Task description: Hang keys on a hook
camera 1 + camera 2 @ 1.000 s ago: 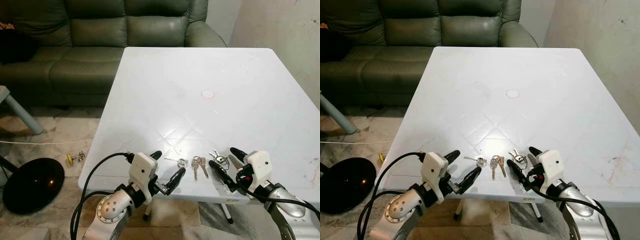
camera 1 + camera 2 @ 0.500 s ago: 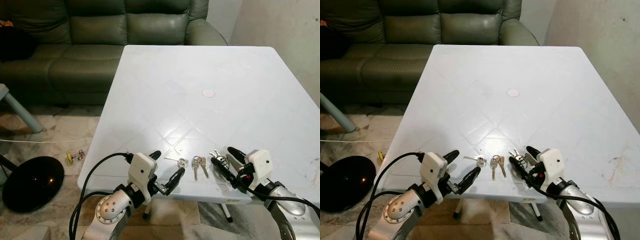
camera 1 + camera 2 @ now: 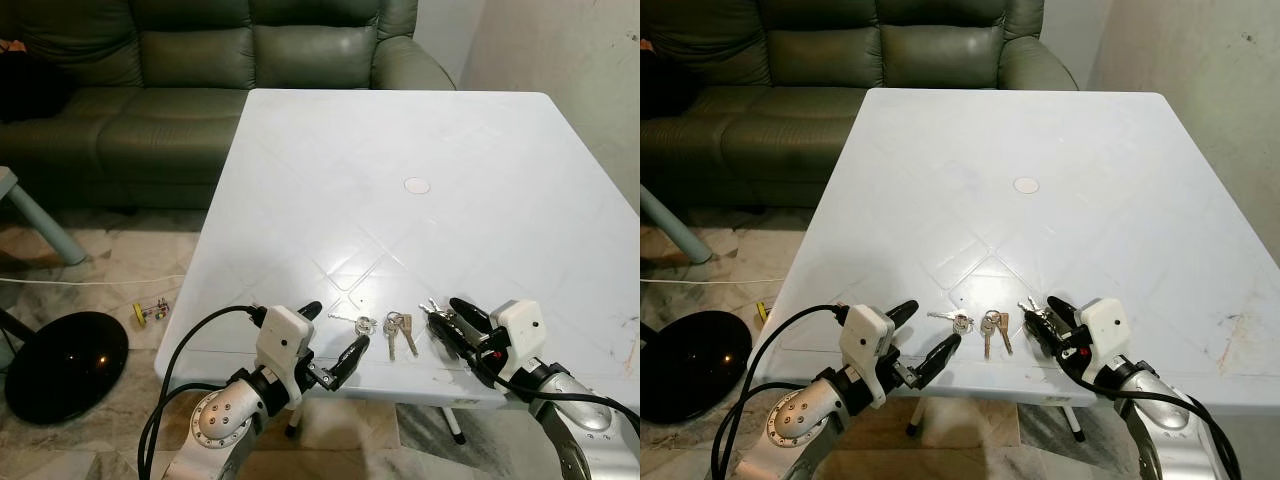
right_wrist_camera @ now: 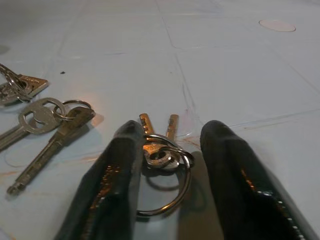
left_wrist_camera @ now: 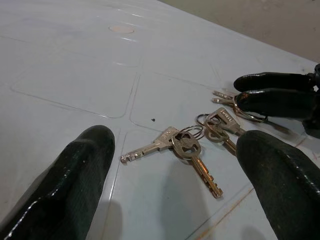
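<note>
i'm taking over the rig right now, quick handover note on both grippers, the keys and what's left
Right gripper: open, jaws astride the right-hand key bunch at the near edge of the white table; not closed on it.
Left gripper: open, low at the table edge, pointing at the other keys.
Other keys: the middle bunch and the left bunch lie flat on the table.
Done: right gripper lined up on a bunch.
Left: grasp, lift, hang. I see no hook here.

Even, fairly bright indoor light. Soft glare patch on white table [image 3: 350, 262] near centre. Head views sharp, no motion blur. Wrist views: near fingertips [image 5: 75, 180] blurred, glossy highlights; keys [image 4: 160, 152] sharp, faint shadows.
</note>
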You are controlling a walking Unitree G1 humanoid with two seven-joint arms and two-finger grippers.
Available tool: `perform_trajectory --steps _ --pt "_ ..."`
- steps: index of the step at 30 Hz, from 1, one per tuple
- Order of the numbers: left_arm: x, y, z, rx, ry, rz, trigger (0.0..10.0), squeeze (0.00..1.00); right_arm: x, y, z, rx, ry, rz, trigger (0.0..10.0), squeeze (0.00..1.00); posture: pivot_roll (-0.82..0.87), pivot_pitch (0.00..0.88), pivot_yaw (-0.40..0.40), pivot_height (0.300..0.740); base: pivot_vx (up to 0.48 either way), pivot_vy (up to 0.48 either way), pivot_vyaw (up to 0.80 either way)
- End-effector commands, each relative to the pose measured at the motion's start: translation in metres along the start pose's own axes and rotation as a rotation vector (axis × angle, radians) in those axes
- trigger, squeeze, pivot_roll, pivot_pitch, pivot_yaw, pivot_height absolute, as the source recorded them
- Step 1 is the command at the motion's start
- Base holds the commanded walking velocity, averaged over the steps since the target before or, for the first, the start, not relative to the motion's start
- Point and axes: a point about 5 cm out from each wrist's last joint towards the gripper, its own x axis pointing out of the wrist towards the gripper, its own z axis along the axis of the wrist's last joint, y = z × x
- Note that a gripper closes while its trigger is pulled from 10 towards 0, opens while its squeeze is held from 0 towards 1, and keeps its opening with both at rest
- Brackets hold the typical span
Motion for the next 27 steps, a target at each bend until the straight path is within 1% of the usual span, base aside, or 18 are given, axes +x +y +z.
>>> perform_trajectory --steps 1,10,27 --pt "-0.0011 -0.0007 0.0041 0.017 -0.009 0.003 10.0 0.00 -0.0022 -0.0052 0.0008 -0.021 0.006 -0.002 0.0 0.00 0.10 0.119 -0.005 0.740 0.000 0.000 0.00" --pt "0.0002 0.0000 0.0052 0.020 -0.012 0.005 10.0 0.00 -0.0013 -0.0072 0.0017 -0.033 0.005 0.009 0.0 0.00 0.10 0.118 -0.008 0.740 0.000 0.000 0.00" --pt "0.0011 -0.0006 0.0047 0.019 -0.018 0.005 10.0 0.00 -0.0062 -0.0083 -0.0018 -0.053 0.025 0.035 0.0 0.00 0.09 0.112 -0.010 0.740 0.000 0.000 0.00"
